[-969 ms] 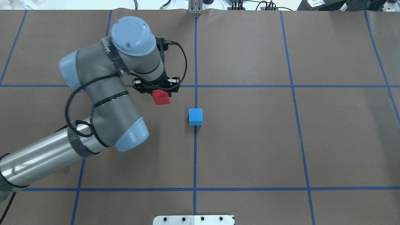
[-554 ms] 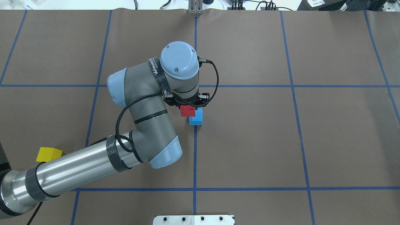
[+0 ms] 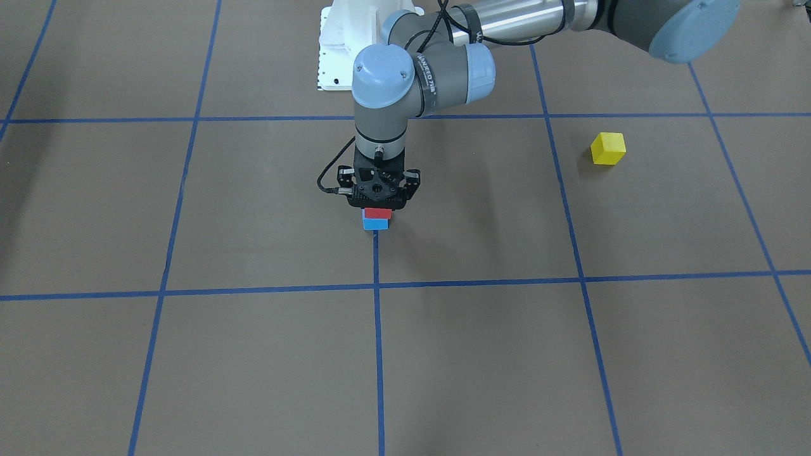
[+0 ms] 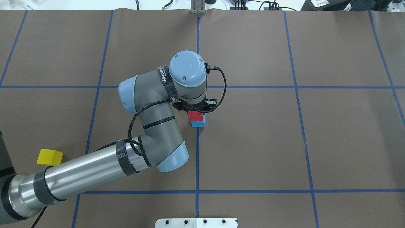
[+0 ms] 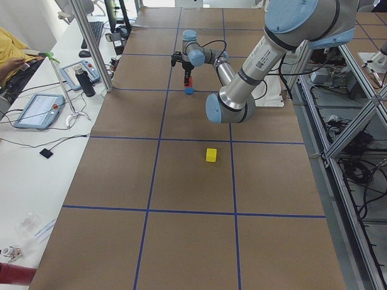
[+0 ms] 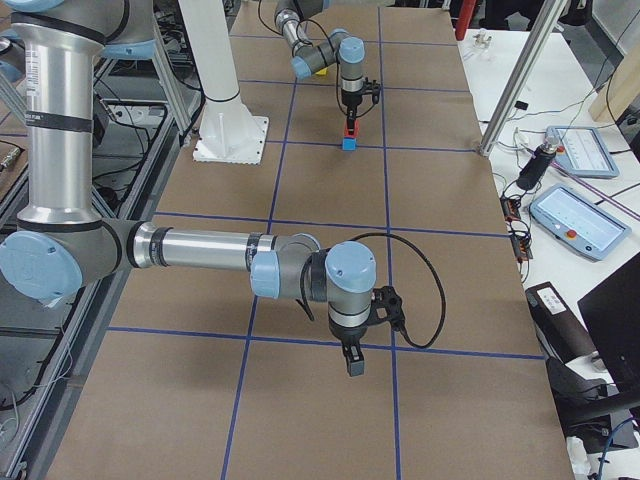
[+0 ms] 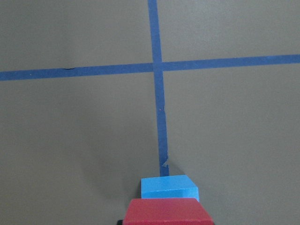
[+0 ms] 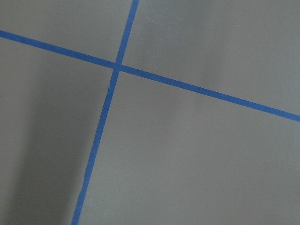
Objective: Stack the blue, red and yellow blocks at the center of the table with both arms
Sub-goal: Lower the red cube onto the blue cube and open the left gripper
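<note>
My left gripper [image 4: 196, 111] is shut on the red block [image 4: 196, 116] and holds it directly over the blue block [image 4: 198, 123] on the table's centre line. In the front view the red block [image 3: 378, 213] sits right on top of the blue block [image 3: 375, 224]; I cannot tell whether they touch. The left wrist view shows the red block [image 7: 168, 212] low in frame with the blue block [image 7: 169, 187] just beyond it. The yellow block [image 4: 49, 157] lies alone far to the left. My right gripper [image 6: 350, 365] shows only in the right side view; it is empty, and I cannot tell whether it is open or shut.
The brown table cover has a blue tape grid [image 4: 197, 158]. The robot's white base plate [image 3: 336, 44] stands at the near edge. The left arm's forearm [image 4: 95, 167] stretches over the table's left half, close to the yellow block.
My left arm has carried the red block rightward from the left of centre to directly over the blue block and lowered it. The yellow block came into view as the arm moved.
</note>
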`<control>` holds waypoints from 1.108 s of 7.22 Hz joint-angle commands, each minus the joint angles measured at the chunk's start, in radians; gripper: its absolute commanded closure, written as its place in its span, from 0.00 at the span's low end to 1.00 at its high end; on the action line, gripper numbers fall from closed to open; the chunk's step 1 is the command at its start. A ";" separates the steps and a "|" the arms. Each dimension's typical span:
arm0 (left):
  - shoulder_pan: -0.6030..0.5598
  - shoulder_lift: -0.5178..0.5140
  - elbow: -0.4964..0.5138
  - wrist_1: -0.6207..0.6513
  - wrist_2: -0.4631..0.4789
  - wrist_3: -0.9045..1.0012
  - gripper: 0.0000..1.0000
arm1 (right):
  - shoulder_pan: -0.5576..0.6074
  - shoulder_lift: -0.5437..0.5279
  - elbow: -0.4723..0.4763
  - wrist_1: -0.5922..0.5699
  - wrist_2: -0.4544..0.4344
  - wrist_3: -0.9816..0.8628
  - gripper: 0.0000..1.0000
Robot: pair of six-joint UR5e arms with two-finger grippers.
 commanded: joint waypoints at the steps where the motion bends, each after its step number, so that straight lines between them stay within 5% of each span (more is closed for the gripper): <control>1: 0.004 0.000 0.006 -0.009 0.000 0.001 1.00 | 0.000 0.001 0.000 0.000 0.000 0.000 0.00; 2: 0.004 -0.002 0.003 -0.009 0.000 0.000 0.90 | 0.000 0.001 0.000 0.000 0.000 0.000 0.00; 4: 0.006 -0.002 0.003 -0.009 0.000 0.000 0.24 | 0.000 0.001 0.000 0.000 0.000 0.000 0.00; 6: 0.010 0.000 0.001 -0.008 0.000 -0.002 0.01 | 0.000 0.000 0.000 0.000 0.000 0.000 0.00; 8: 0.000 0.010 -0.078 0.020 -0.008 0.001 0.00 | 0.000 0.000 -0.002 0.000 0.000 0.000 0.00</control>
